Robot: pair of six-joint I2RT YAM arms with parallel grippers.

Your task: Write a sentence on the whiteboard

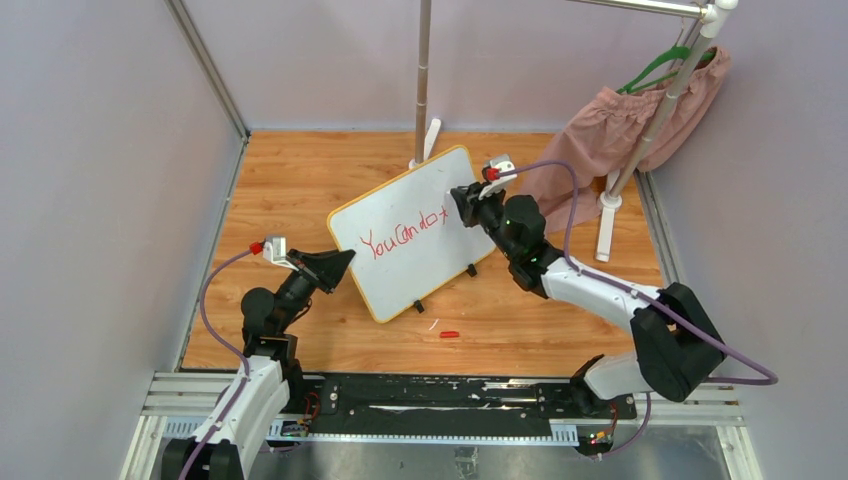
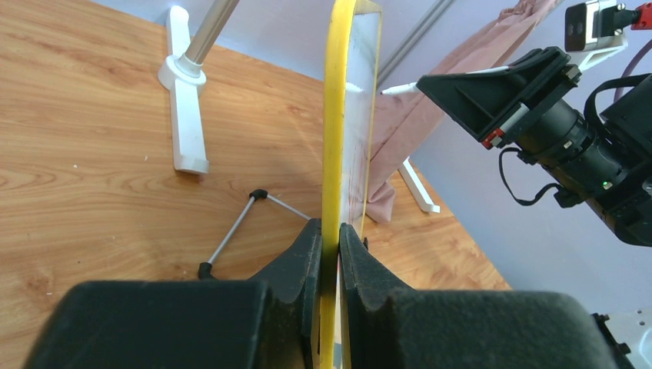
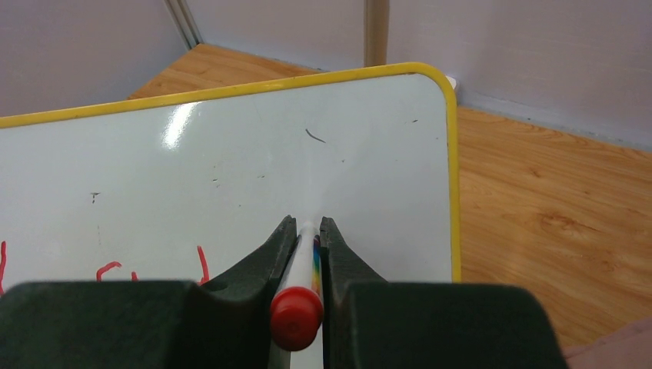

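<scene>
The whiteboard, white with a yellow rim, stands tilted on the wooden table. Red handwriting on it reads "You can do t". My left gripper is shut on the board's left edge; in the left wrist view its jaws pinch the yellow rim. My right gripper is shut on a white marker with a red end, its tip a little off the board just right of the last letter. Red strokes show at the lower left of that view.
A small red cap lies on the table in front of the board. A clothes rack pole stands behind the board. A pink garment hangs at the back right above white rack feet. The board's wire stand rests behind it.
</scene>
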